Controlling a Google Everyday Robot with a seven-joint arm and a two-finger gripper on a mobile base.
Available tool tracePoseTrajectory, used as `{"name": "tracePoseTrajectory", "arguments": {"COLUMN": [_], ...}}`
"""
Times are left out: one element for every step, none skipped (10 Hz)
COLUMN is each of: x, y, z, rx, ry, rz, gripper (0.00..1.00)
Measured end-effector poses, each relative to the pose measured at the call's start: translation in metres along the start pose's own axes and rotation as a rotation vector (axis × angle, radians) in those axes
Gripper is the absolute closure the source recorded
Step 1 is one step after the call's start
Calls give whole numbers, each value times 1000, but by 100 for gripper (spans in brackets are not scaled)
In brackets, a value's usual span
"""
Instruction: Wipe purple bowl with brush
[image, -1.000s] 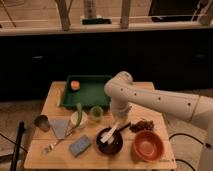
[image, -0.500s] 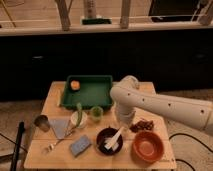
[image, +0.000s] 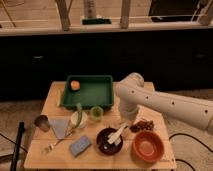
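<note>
The very dark purple bowl (image: 106, 143) sits on the wooden table near the front, left of the orange-red bowl (image: 148, 146). The pale cream brush (image: 117, 134) lies slanted across the dark bowl's right side, with its head inside the bowl and its handle rising up and to the right. My gripper (image: 125, 126) hangs from the white arm just above the bowl's right rim, shut on the upper end of the brush handle.
A green tray (image: 90, 97) holding an orange ball (image: 75, 85) stands at the back. A pale green cup (image: 96, 113), blue-grey sponge (image: 80, 145), fork (image: 54, 146), grey cloth (image: 60, 127), metal cup (image: 42, 122) and a dark red item (image: 142, 125) surround the bowl.
The arm has shifted slightly to the right, and the brush has moved with it across the dark bowl towards its right side.
</note>
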Motion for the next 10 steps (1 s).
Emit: {"name": "tracePoseTrajectory", "arguments": {"x": [-4, -7, -12, -17, -20, -23, -24, -25, -25, -25], "y": [-7, -10, -14, -15, -14, -12, -13, -14, -13, -13], "z": [0, 1, 2, 4, 6, 8, 9, 8, 9, 9], "rx": [0, -1, -4, -7, -10, -13, -13, -13, -13, -13], "ry": [2, 1, -4, -7, -10, -15, -17, -17, -17, -17], "rz": [-20, -35, -57, -67, -74, -82, -87, -89, -88, -88], "gripper": [100, 100, 100, 100, 100, 100, 100, 100, 100, 100]}}
